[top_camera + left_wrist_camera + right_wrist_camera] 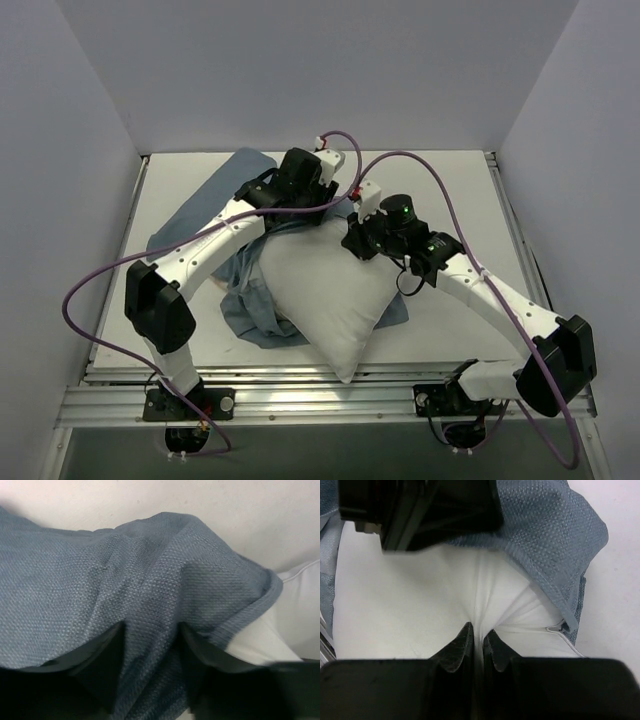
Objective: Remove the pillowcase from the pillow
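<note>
The white pillow (325, 290) lies in the middle of the table, most of it bare, its near corner over the front edge. The blue pillowcase (205, 215) trails to the left and far side, bunched round the pillow's far end. My left gripper (300, 205) is closing on a fold of the blue pillowcase (150, 595) at the pillow's far edge. My right gripper (355, 240) is shut on a pinched fold of the white pillow (420, 605) near its far right corner. The pillowcase's hem (555, 535) lies just beyond the right fingers (457, 647).
The white table (450, 190) has grey walls on three sides. A metal rail (300, 395) runs along its front edge. Purple cables (395, 160) loop over both arms. The left arm's dark body (420, 510) fills the top of the right wrist view.
</note>
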`<state>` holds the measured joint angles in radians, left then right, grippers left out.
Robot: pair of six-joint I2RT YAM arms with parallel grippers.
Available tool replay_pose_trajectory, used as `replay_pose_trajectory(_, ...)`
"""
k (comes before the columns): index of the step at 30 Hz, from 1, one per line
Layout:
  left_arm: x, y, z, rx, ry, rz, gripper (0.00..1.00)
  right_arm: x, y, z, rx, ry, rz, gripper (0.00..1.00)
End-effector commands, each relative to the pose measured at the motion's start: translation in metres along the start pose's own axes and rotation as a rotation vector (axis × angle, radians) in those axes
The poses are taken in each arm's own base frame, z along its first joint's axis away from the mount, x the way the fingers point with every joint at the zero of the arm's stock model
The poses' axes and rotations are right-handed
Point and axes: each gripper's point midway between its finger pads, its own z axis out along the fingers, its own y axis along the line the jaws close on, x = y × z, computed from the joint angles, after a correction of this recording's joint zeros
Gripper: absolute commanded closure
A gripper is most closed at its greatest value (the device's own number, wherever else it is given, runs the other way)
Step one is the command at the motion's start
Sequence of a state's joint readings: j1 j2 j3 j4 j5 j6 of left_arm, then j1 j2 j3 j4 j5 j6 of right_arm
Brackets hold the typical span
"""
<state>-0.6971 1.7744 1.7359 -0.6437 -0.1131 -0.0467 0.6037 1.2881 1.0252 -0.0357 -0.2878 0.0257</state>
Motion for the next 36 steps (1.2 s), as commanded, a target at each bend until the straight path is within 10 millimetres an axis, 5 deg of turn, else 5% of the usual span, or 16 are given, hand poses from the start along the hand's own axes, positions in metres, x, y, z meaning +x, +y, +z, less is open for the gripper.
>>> replay_pose_trajectory(1, -0.012, 0.004, -0.003, 0.014, -0.018, 0.004, 0.50, -0.059, 0.009, -0.021, -0.001, -0.169, -0.053, 1.00)
replay_pose_trajectory(3, -0.014, 0.022, -0.002, -0.052, -0.026, -0.019, 0.75, -0.064, 0.012, -0.026, -0.001, -0.182, -0.058, 1.00)
replay_pose_trajectory(4, -0.016, 0.032, -0.002, -0.085, -0.033, -0.028, 0.96, -0.074, 0.014, -0.034, 0.006, -0.212, -0.059, 1.00)
replay_pose_trajectory(6, -0.024, 0.060, -0.006, -0.175, -0.065, -0.052, 0.98, -0.072, 0.020, -0.045, 0.002, -0.198, -0.059, 1.00)
replay_pose_trajectory(14, -0.035, 0.180, -0.031, -0.574, -0.119, -0.129, 0.98, -0.116, 0.044, -0.144, -0.026, -0.396, -0.036, 1.00)
replay_pose_trajectory(21, -0.018, 0.232, -0.025, -0.733, -0.059, -0.101, 0.98, -0.135, 0.047, -0.200, 0.007, -0.494, -0.009, 1.00)
replay_pose_trajectory(24, -0.015, 0.231, -0.006, -0.701, -0.055, -0.102, 0.97, -0.132, 0.043, -0.195, 0.024, -0.479, 0.010, 1.00)
replay_pose_trajectory(29, -0.054, 0.195, 0.012, -0.485, -0.203, -0.196, 0.84, -0.094, 0.007, -0.131, 0.175, -0.367, 0.159, 1.00)
replay_pose_trajectory(33, -0.082, 0.157, 0.007, -0.318, -0.299, -0.219, 0.53, -0.058, -0.001, -0.081, 0.187, -0.228, 0.185, 1.00)
replay_pose_trajectory(35, -0.083, 0.147, -0.006, -0.308, -0.322, -0.207, 0.35, -0.046, 0.004, -0.064, 0.152, -0.187, 0.166, 0.89)
replay_pose_trajectory(36, -0.081, 0.146, -0.012, -0.308, -0.330, -0.211, 0.29, -0.043, 0.005, -0.061, 0.147, -0.176, 0.158, 0.75)
